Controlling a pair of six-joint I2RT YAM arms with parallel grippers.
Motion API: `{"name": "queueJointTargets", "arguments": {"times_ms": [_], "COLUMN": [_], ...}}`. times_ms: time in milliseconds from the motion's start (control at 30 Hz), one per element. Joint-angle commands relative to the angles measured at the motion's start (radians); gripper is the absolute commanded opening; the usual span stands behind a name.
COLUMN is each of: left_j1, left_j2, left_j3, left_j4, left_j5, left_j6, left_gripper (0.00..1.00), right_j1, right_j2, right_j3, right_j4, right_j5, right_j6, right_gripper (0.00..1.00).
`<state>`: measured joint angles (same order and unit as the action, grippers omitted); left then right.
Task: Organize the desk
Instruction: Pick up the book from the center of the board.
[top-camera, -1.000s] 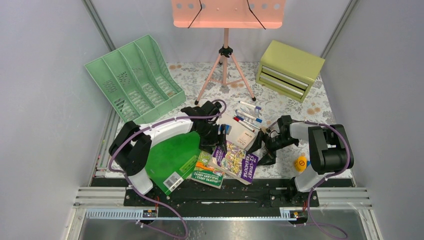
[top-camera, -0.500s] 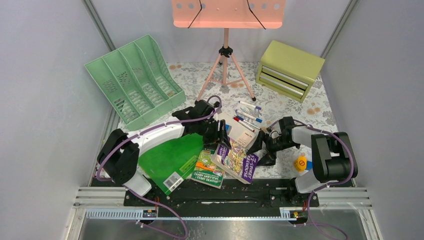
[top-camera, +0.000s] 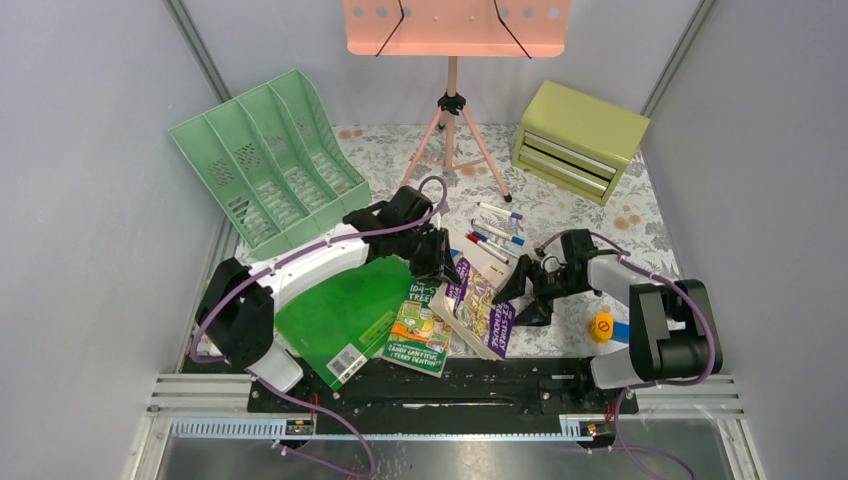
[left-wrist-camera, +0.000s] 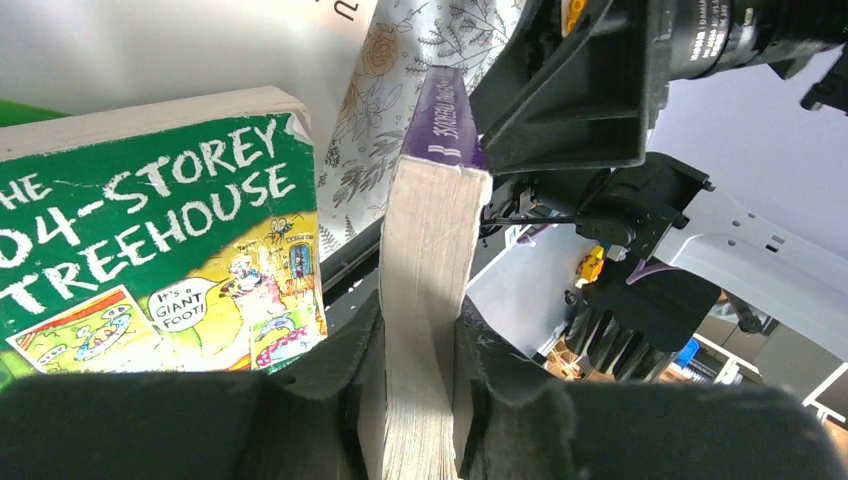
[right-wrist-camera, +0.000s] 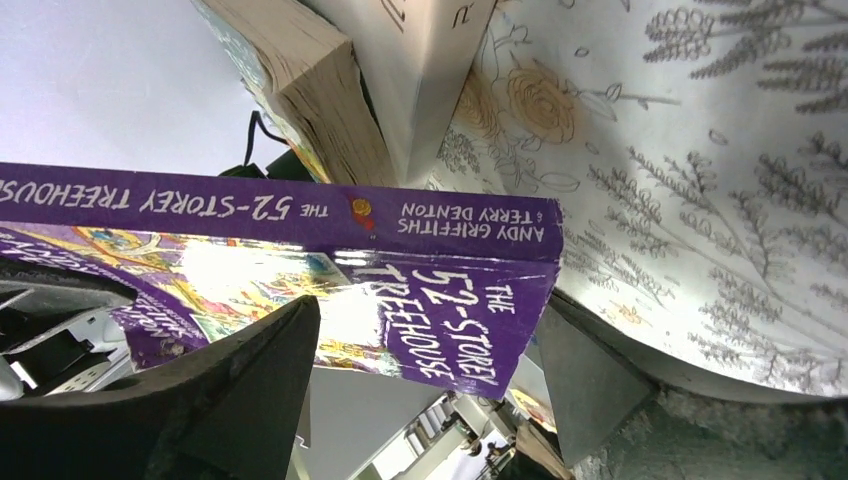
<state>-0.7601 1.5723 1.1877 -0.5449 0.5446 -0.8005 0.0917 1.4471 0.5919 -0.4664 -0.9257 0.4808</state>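
Soft, even overhead light; top view crisp, wrist views patchy.

Top view: bright and diffuse. The file rack and both arms throw only faint, soft-edged shadows on the surface. Left wrist: left gripper is a dark, blurred, underexposed mass along the bottom; page edges of the purple book fairly sharp; background pale and soft. Right wrist: white glare patch on the book's glossy cover; right gripper near-black and out of focus; print on the surface sharp.
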Motion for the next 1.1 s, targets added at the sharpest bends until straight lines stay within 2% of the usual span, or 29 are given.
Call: {"name": "queueJointTargets", "arguments": {"times_ms": [0,200,300,333,467,767,900,1067], "left_j1": [-0.005,0.000,0.004,0.006,0.030,0.108,0.154,0.177], "left_j2": [-0.047,-0.157,-0.221,-0.243,-0.324,-0.454,-0.486,-0.483], "left_j3": [0.068,0.066,0.065,0.062,0.069,0.171,0.143,0.088], "left_j4": [-0.034,-0.057,-0.068,-0.069,-0.083,-0.099,0.060,0.296], "left_j5": [-0.083,-0.176,-0.223,-0.239,-0.266,-0.275,-0.194,-0.058], "left_j6": [0.035,0.049,0.054,0.059,0.071,0.062,-0.034,-0.129], "left_gripper": [0.00,0.00,0.00,0.00,0.00,0.00,0.00,0.00], "right_j1": [0.005,0.005,0.005,0.005,0.005,0.005,0.008,0.022], "right_j2": [-0.078,-0.180,-0.223,-0.232,-0.263,-0.279,-0.242,-0.225], "right_j3": [0.080,0.187,0.262,0.287,0.377,0.454,0.483,0.491], "right_j4": [-0.116,-0.252,-0.315,-0.332,-0.357,-0.201,-0.105,0.077], "right_j5": [-0.022,0.095,0.146,0.161,0.178,0.033,-0.079,-0.149], "right_j6": [-0.023,-0.059,-0.096,-0.107,-0.133,-0.088,-0.032,0.105], "right_gripper": [0.86,0.89,0.94,0.99,0.99,1.00,1.00,0.99]}}
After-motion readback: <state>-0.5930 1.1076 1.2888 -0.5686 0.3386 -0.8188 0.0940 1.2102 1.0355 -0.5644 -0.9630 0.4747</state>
